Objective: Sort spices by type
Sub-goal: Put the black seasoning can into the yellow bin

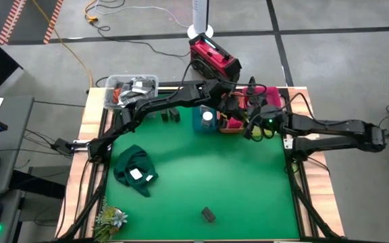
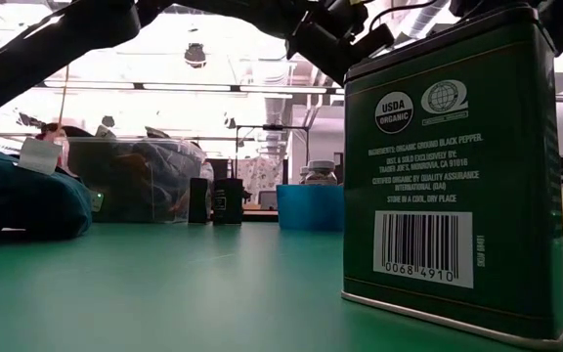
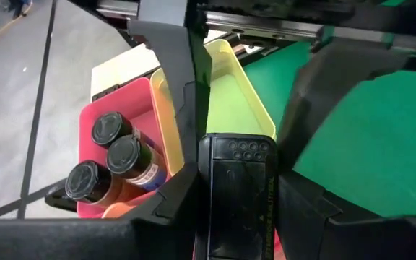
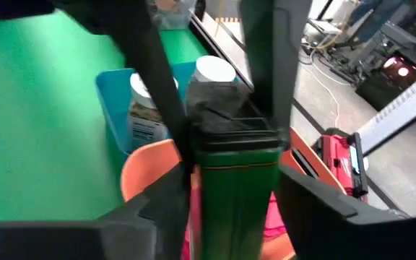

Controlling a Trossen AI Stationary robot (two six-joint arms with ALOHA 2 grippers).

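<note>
A: Where are the two claws?

B: Both are at the far edge of the green surface (image 1: 201, 182), over the row of small bins. The left claw (image 3: 237, 155) is clamped on a dark tin (image 3: 237, 195) with a black dotted lid. The tin's long axis runs along the fingers and its lid end faces back toward the wrist, away from the yellow bin (image 3: 233, 94). Just beside that, the pink bin (image 3: 96, 119) holds three dark round jars (image 3: 125, 155) standing upright, black caps up.

A: And the right one?

B: The right claw (image 4: 233, 123) is closing on that same dark green tin (image 4: 233, 188) at its sides, narrow end up, long axis upright. It hangs over an orange bin (image 4: 146, 170). The blue bin (image 4: 114, 101) next to it holds white-capped jars (image 4: 211, 72), upright.

A: Anything still loose?

B: One tin (image 2: 453, 166) stands upright near the front edge, barcode side to the low camera. Two dark containers (image 1: 171, 116) stand near the far edge, probably tins too, though they show too small to be sure. A dark green cloth (image 1: 135, 170) lies toward the left edge.
</note>
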